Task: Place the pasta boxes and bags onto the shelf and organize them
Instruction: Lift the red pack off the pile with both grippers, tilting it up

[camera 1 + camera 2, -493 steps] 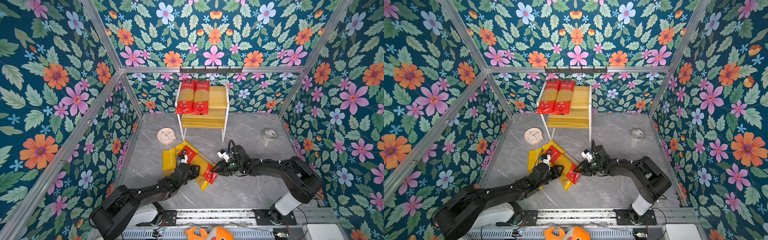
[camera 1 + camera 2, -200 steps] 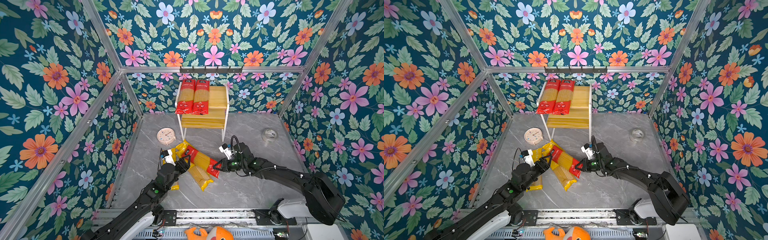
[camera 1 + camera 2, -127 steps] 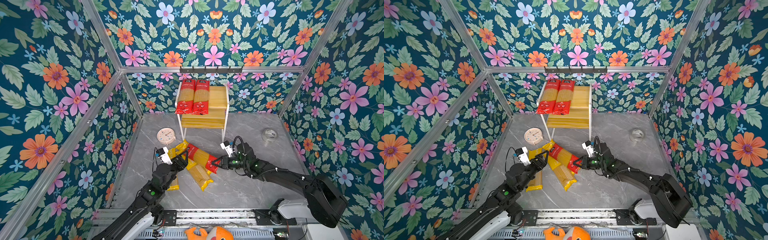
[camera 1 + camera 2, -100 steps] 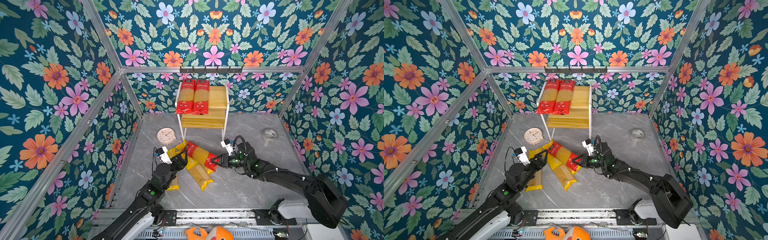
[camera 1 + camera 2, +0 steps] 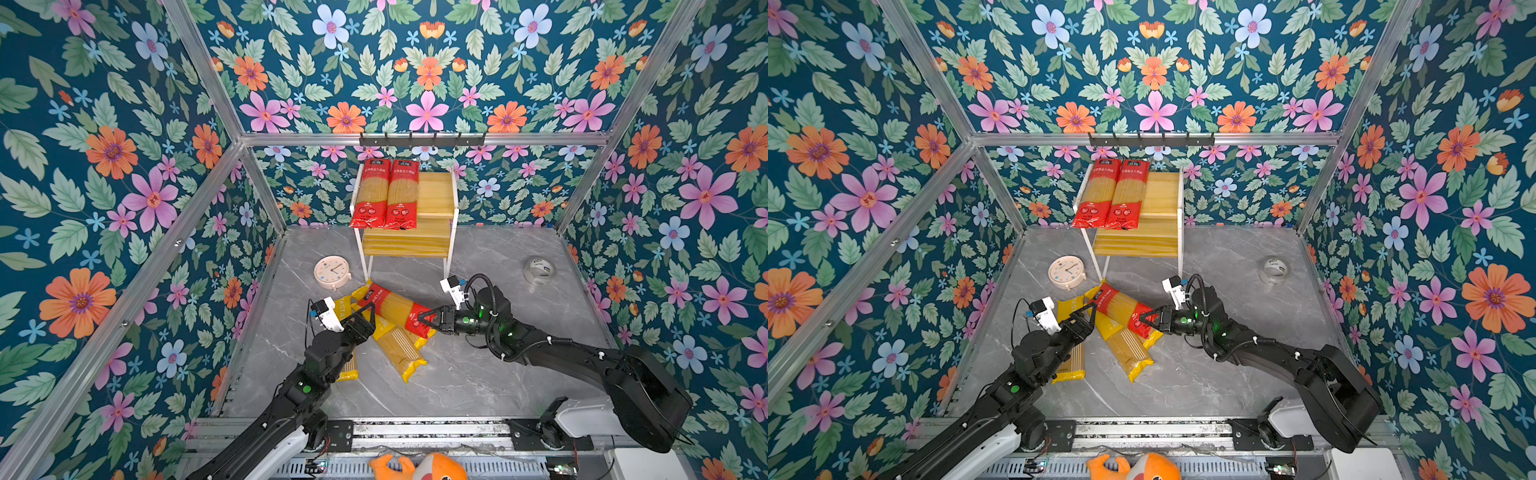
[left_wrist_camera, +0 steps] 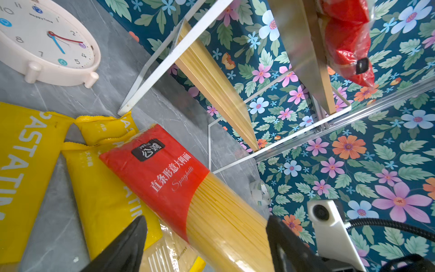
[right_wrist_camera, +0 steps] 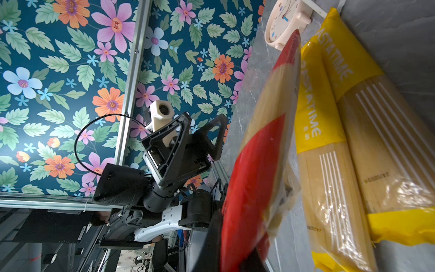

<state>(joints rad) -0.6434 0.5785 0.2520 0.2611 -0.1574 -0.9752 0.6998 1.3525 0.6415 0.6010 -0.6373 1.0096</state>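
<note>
Below shelf front edge | right gripper pinches red packet end; left gripper jaws wide

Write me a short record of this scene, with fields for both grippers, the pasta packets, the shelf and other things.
right gripper: shut on a red end of the held packet
left gripper: open, beside the held packet, not gripping it
shelf: two red packets side by side on top tier
table: three yellow packets, partly under the held packet
others: clock and tape roll on the table
</note>
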